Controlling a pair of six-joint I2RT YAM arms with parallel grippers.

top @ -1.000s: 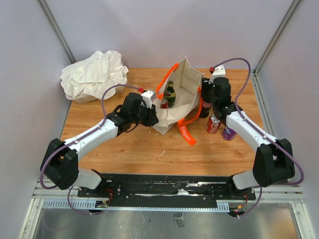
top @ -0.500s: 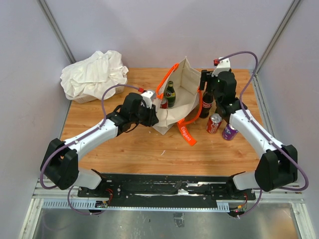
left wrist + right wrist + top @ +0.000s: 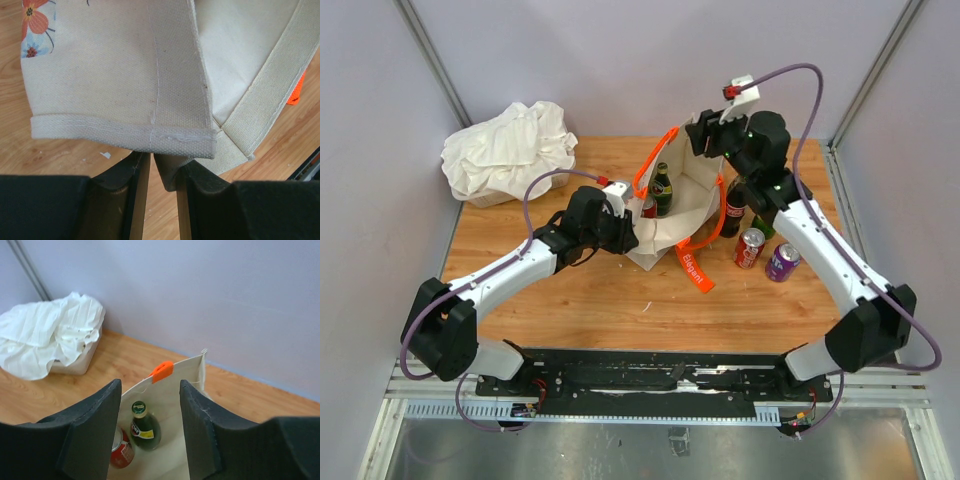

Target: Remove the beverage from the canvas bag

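Note:
The cream canvas bag (image 3: 692,165) with orange handles stands open at mid-table. Inside it are a green glass bottle (image 3: 662,190) and a red can (image 3: 648,208). My left gripper (image 3: 628,234) is shut on the bag's near-left hem, and the left wrist view shows the fold of canvas (image 3: 150,135) pinched between the fingers of the left gripper (image 3: 162,162). My right gripper (image 3: 706,134) is open and empty, raised above the bag's far-right rim. The right wrist view looks between the fingers of the right gripper (image 3: 150,390) down at the green bottle (image 3: 145,429) and the red can (image 3: 122,450).
A dark cola bottle (image 3: 733,208), a red can (image 3: 750,247) and a purple can (image 3: 782,262) stand on the table right of the bag. A white cloth bundle (image 3: 505,150) lies at the back left. An orange strap (image 3: 695,265) trails in front of the bag.
My right gripper has left the cola bottle standing right of the bag, risen and swung left over the bag's opening. The left arm has held still.

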